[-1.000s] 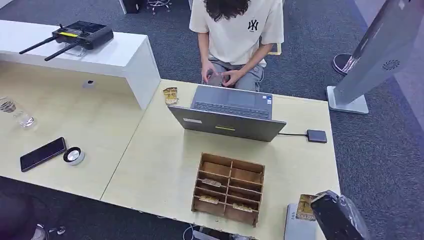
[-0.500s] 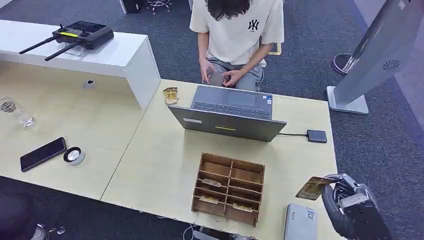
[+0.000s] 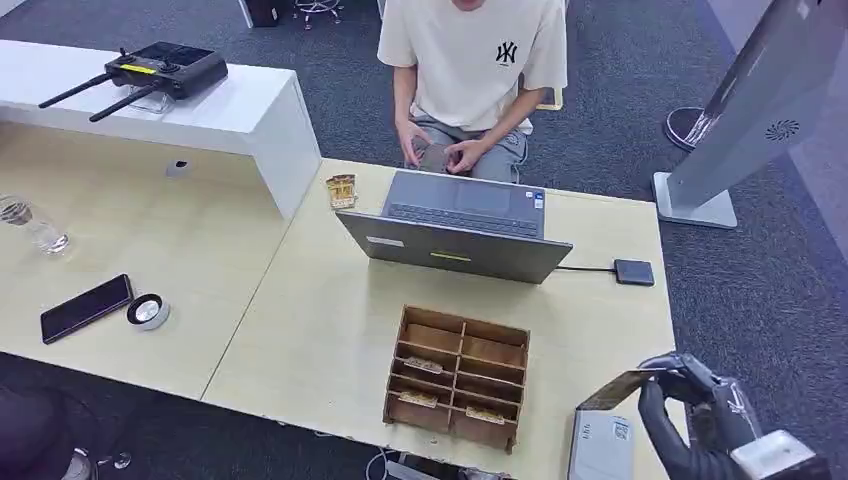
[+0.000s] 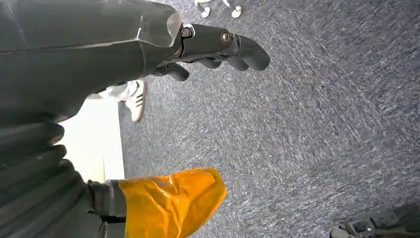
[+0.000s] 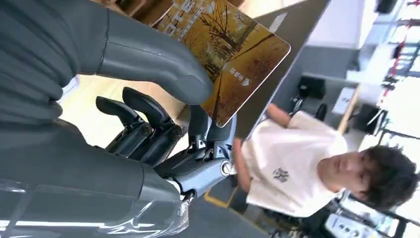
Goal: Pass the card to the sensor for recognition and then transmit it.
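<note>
The right hand sits at the near right corner of the pale wooden counter, above its edge. It pinches a brown-and-gold card between the thick grey thumb and a dark finger, while the other fingers curl loosely below. In the head view the card lies nearly flat and tilted, its free end pointing towards the wooden box. It hangs above the grey card sensor, which lies on the counter at the near edge; card and sensor are apart. In the right wrist view the card's printed face shows a tree pattern and small white lettering too small to read.

The left hand hangs over grey carpet with its fingers slightly curled and apart, holding nothing. A yellow-orange cover shows on its thumb in the left wrist view.

A wooden compartment box stands on the counter just left of the sensor, with a few cards lying in its near compartments. Beyond it is an open grey laptop, with a small dark device cabled to its right. A small stand with cards sits left of the laptop. A person in a cream T-shirt sits behind the laptop, hands together in the lap. On the left stretch of counter lie a black phone, a round tin and a glass bottle.
</note>
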Controlling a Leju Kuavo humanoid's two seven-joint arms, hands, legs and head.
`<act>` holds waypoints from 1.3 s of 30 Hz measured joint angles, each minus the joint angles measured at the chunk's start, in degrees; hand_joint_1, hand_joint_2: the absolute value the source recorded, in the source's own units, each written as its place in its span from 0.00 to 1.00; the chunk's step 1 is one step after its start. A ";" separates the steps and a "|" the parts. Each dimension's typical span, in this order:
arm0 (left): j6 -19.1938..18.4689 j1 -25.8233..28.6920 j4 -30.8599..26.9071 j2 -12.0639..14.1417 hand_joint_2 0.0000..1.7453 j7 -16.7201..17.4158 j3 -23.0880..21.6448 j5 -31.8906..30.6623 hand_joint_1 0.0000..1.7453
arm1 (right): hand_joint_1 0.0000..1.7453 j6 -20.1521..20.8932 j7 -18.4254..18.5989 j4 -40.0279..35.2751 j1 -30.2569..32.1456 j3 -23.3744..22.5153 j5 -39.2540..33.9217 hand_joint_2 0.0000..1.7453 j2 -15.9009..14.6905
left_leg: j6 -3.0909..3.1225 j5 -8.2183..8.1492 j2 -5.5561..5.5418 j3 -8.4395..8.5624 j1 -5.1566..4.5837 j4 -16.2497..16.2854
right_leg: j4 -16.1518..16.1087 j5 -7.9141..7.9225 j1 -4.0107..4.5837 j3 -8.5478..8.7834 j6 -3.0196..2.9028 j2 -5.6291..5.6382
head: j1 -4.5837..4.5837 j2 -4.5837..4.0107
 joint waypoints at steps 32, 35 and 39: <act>-3.32 -4.47 4.18 0.94 1.00 0.72 -1.16 -8.15 0.00 | 1.00 6.80 11.00 10.46 -29.56 13.33 -0.95 1.00 4.80 | 0.00 0.22 0.04 -0.01 0.02 0.00 | 0.06 0.19 0.01 0.01 -0.01 0.08 | 0.02 0.00; -4.18 -5.05 4.13 0.92 1.00 1.33 -1.64 -8.48 0.00 | 1.00 6.36 13.35 12.41 -33.71 14.71 -0.16 1.00 6.19 | -0.01 0.22 0.06 0.00 0.02 0.00 | 0.06 0.20 0.01 0.01 -0.02 0.10 | 0.02 0.00; -4.98 -5.25 4.00 0.96 1.00 1.88 -2.58 -8.59 0.00 | 1.00 6.08 15.14 14.97 -38.44 16.28 0.52 1.00 8.09 | -0.01 0.23 0.03 0.01 0.02 0.00 | 0.07 0.21 0.01 0.01 -0.02 0.07 | 0.02 0.00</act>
